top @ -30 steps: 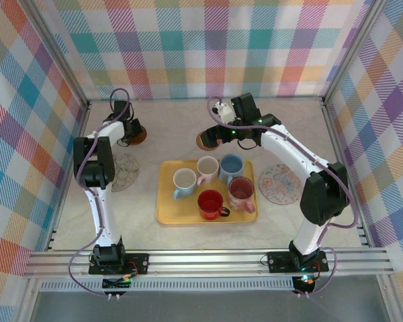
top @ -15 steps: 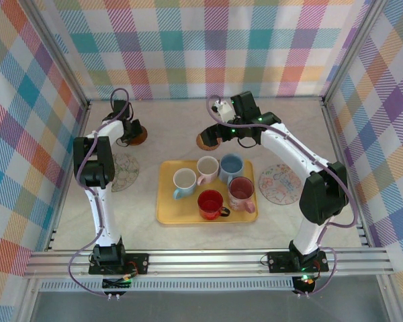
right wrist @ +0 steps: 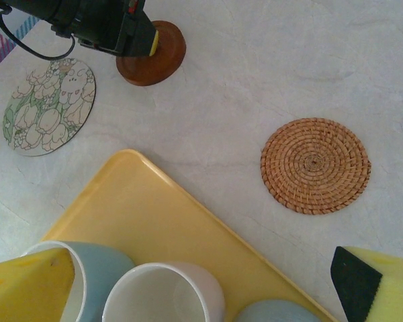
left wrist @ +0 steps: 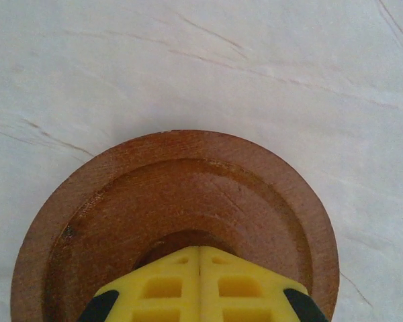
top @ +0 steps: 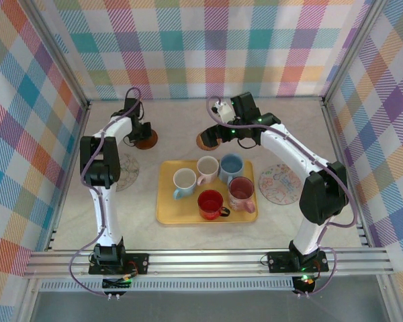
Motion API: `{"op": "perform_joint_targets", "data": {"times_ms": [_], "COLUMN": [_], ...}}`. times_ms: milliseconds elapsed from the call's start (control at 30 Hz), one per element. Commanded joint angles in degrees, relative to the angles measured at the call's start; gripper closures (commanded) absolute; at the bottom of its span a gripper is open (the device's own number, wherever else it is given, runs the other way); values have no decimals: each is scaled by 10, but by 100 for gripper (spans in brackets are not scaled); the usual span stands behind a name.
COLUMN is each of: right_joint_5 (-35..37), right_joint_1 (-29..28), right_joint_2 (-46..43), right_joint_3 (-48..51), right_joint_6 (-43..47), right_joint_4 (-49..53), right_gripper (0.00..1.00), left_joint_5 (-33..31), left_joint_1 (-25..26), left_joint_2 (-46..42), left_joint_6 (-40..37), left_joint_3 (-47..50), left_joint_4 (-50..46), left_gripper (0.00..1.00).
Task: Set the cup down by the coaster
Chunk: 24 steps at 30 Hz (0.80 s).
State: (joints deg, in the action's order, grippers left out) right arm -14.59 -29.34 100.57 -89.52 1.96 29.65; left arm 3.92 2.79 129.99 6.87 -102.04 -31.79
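Fingers [left wrist: 161, 290]: left gripper [left wrist: 200, 268] clenched, right gripper [top: 215, 135] released

We find the left pair pressed together, nothing between them, tips at the sunken centre of the wooden coaster [left wrist: 174, 194]. We find the right fingers [right wrist: 27, 290] spread wide above the far edge of the yellow tray [top: 169, 213], grasping nothing. We count 5 cups [top: 211, 202], all upright on that tray. Just beyond the tray lies the woven coaster [right wrist: 316, 166]. To the tray's left lies the floral coaster [right wrist: 48, 106].

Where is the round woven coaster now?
In the right wrist view, the woven coaster lies flat on the table, just beyond the far edge of the yellow tray, right of the wooden coaster.
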Motion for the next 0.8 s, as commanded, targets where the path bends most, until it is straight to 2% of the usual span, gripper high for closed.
{"op": "perform_joint_targets", "data": {"times_ms": [0, 333, 767], "right_joint_5": [-16, -10, -13], "right_joint_1": [-5, -5, -4], "right_joint_2": [-12, -12, -17], "right_joint_3": [13, 12, 21], "right_joint_6": [-7, -18, -34], "right_joint_4": [-8, -12, -23], "right_gripper": [1, 1, 1], "left_joint_5": [37, 96, 111], "left_joint_1": [17, 42, 81], "left_joint_2": [20, 26, 32], "left_joint_6": [-17, 7, 24], "left_joint_3": [-9, -16, -13], "left_joint_4": [-67, -79, -66], "left_gripper": [100, 100, 100]}}
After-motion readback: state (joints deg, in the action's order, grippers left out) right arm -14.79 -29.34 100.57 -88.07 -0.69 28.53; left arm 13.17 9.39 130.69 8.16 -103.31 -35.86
